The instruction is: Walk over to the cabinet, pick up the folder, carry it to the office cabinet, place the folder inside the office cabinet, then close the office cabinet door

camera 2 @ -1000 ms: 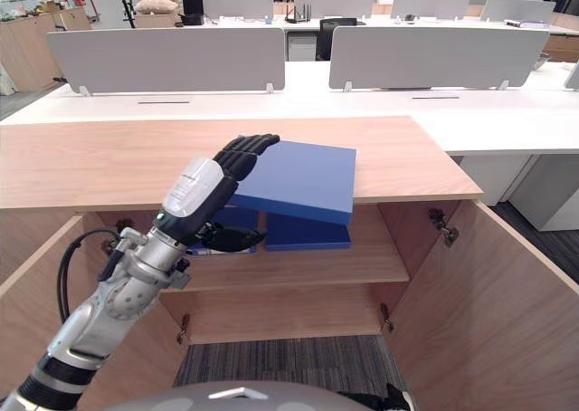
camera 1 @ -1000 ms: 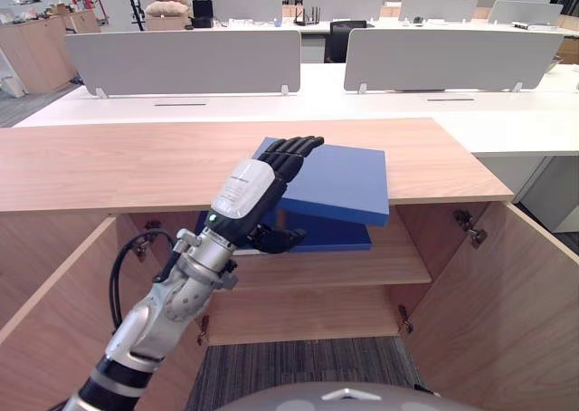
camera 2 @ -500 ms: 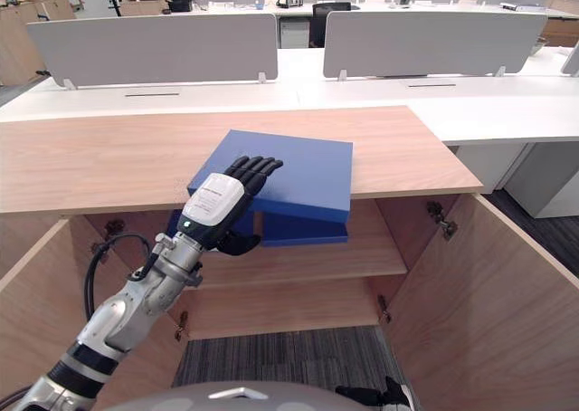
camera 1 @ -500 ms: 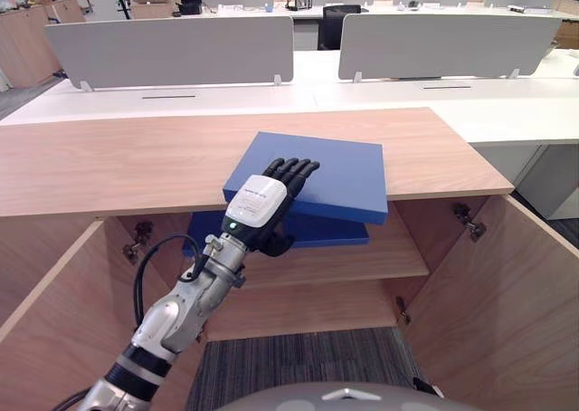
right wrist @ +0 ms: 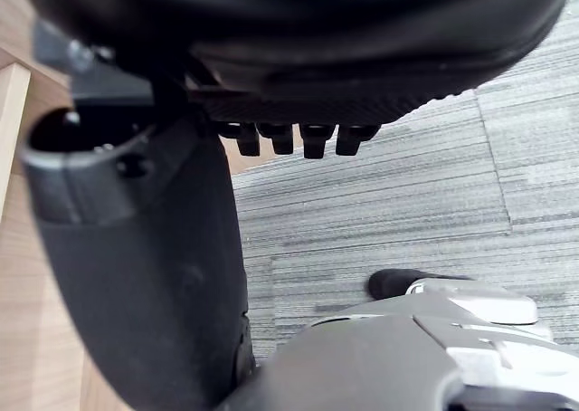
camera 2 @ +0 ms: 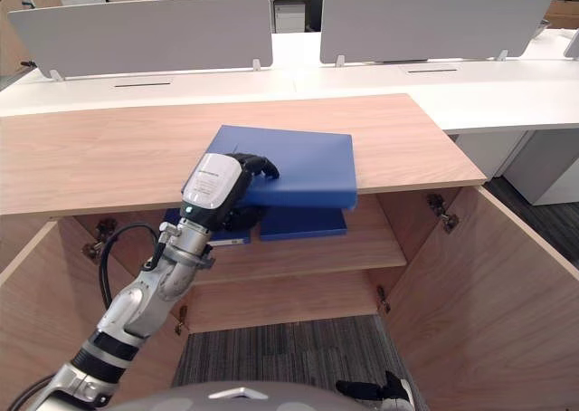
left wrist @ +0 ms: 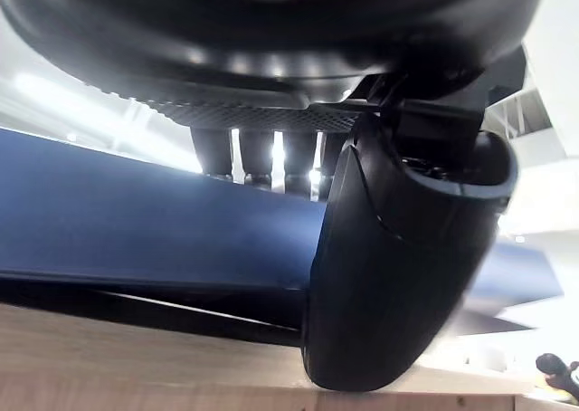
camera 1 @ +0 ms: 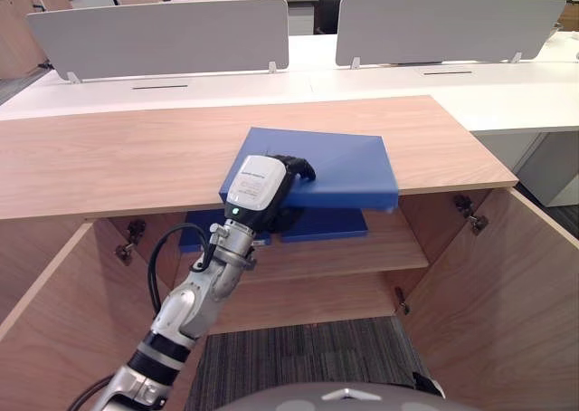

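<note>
Curled since 0.5 s ago, no longer flat: fingers [camera 1: 298, 167] of the left hand [camera 1: 256, 183] clamped over the near edge of the blue folder [camera 1: 344, 157], thumb beneath, at the front of the cabinet [camera 1: 118, 157] surface.

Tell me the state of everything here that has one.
Left hand: shut on the top folder.
Top folder: gripped, overhanging the cabinet top at its front edge.
Second folder: flat on the upper shelf.
Cabinet doors: both open.
Right hand: empty, over carpet.
</note>
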